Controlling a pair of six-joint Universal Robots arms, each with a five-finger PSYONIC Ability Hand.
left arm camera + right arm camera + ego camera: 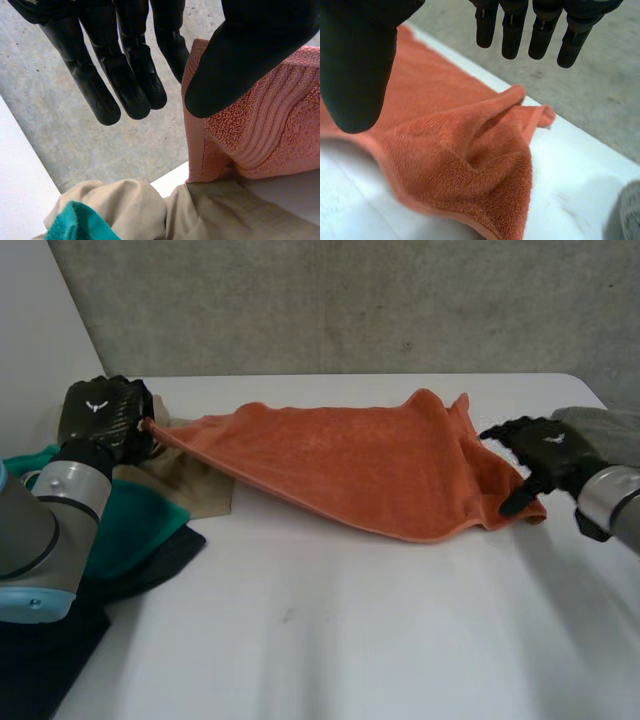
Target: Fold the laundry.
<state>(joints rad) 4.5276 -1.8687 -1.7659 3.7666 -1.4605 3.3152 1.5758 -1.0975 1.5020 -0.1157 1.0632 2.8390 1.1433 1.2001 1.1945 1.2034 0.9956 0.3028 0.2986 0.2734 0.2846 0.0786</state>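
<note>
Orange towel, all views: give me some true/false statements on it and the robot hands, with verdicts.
1. The orange towel stretches from one robot hand to the other. True.
2. The left robot hand pinches a towel corner. True.
3. The right robot hand is clenched round the towel. False: its fingers are straight, over the towel's bunched end.
4. The towel is folded into a neat square. False: it is spread out, unfolded.
5. A beige cloth and a teal cloth lie beside the left robot hand. True.
</note>
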